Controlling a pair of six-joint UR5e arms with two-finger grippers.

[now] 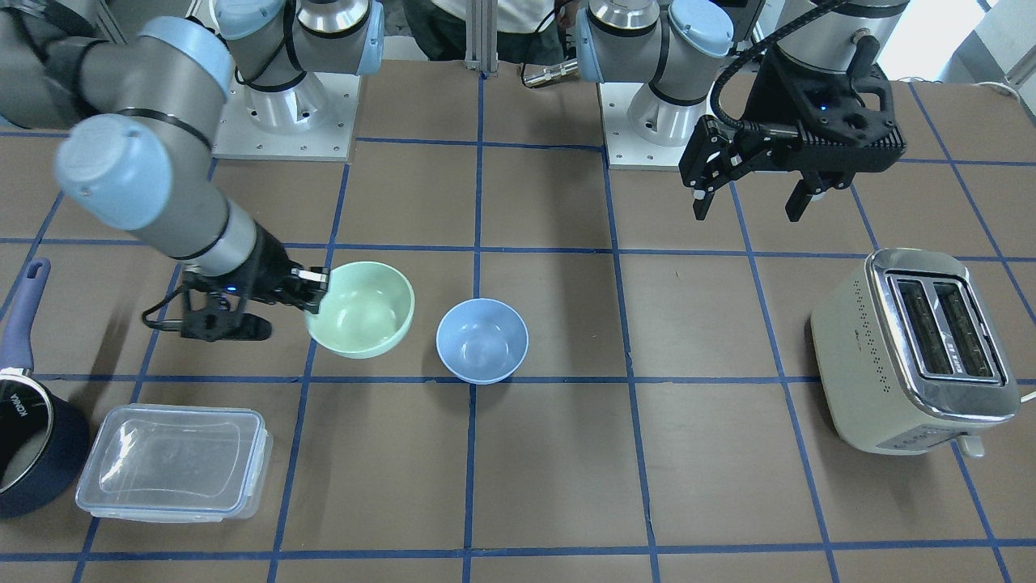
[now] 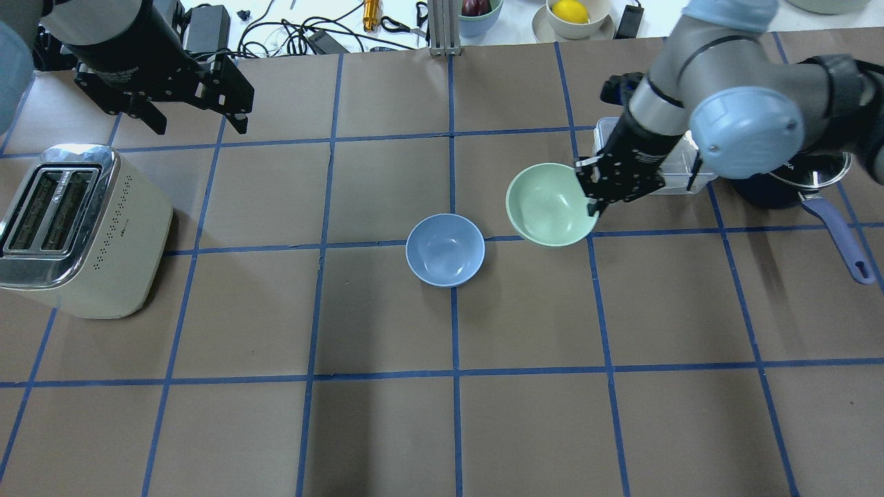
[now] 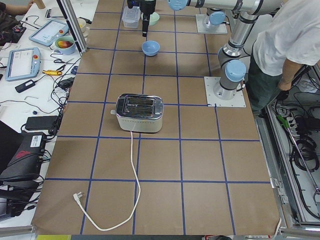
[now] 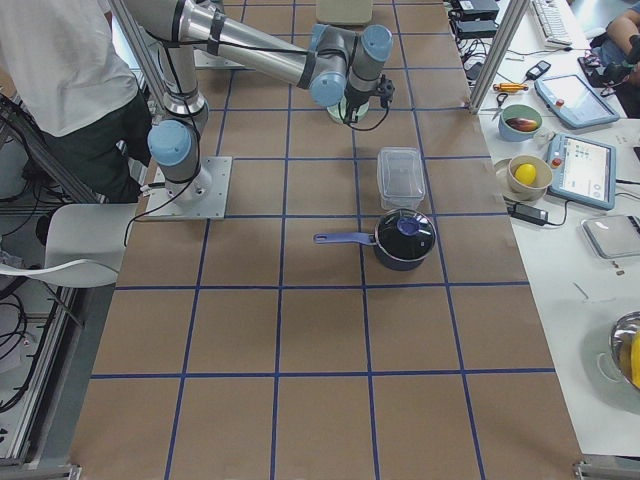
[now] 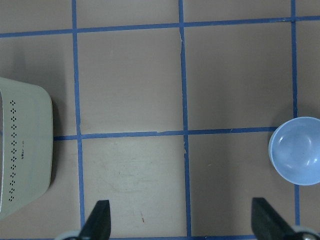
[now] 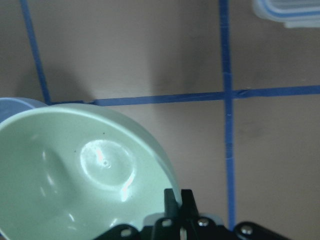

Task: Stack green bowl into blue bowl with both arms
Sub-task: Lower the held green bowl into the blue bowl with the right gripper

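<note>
The green bowl hangs tilted well above the table, held by its rim. My right gripper is shut on that rim; the right wrist view shows its fingers pinching the bowl's edge. The blue bowl stands upright on the table close beside the green bowl, apart from it; a sliver shows in the right wrist view. My left gripper is open and empty, high above the table near the toaster; its view shows the blue bowl.
A cream toaster stands on my left side. A clear lidded container and a dark blue saucepan sit on my right, behind the right arm. Blue tape lines grid the brown table.
</note>
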